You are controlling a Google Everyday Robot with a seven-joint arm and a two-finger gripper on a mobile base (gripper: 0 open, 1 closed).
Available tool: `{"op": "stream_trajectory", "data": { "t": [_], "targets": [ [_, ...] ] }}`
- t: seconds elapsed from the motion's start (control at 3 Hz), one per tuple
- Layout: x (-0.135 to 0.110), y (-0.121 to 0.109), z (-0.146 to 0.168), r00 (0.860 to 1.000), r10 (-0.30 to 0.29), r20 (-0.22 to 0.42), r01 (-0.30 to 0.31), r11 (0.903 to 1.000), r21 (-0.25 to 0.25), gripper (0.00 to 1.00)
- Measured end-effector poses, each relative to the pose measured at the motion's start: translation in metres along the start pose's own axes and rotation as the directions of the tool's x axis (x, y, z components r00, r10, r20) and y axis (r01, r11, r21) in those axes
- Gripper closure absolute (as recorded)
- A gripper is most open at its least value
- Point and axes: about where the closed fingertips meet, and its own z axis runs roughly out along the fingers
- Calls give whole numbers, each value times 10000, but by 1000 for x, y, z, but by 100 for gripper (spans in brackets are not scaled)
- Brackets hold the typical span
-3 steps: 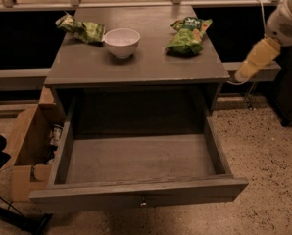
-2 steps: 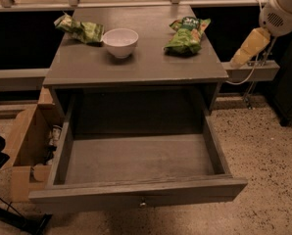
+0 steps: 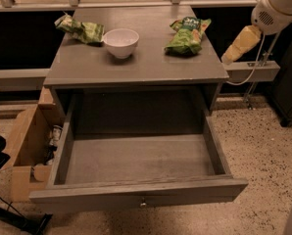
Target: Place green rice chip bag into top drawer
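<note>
The green rice chip bag (image 3: 187, 35) lies on the grey worktop (image 3: 136, 67), near its right edge and toward the back right corner. The gripper (image 3: 239, 45) hangs in the air outside the right edge of the worktop, beside the bag but apart from it and holding nothing. I cannot tell if it is wide or narrow. A white bowl (image 3: 120, 42) stands near the middle of the worktop, and a second green bag (image 3: 80, 29) lies at the back left corner. Below the worktop, the top drawer (image 3: 136, 196) is pulled out, with a small knob (image 3: 143, 203) on its front panel.
</note>
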Motion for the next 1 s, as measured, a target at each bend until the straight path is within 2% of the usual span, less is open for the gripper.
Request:
{"op": "stream_trajectory", "data": {
  "t": [0.33, 0.67, 1.0],
  "targets": [
    [-35, -14, 12, 9923, 870, 884, -880, 9961, 73, 0],
    [-74, -29, 24, 9658, 1827, 1838, -1847, 9828, -62, 0],
    [-114, -33, 42, 9322, 2707, 2402, -2706, 9621, -343, 0]
  ]
}}
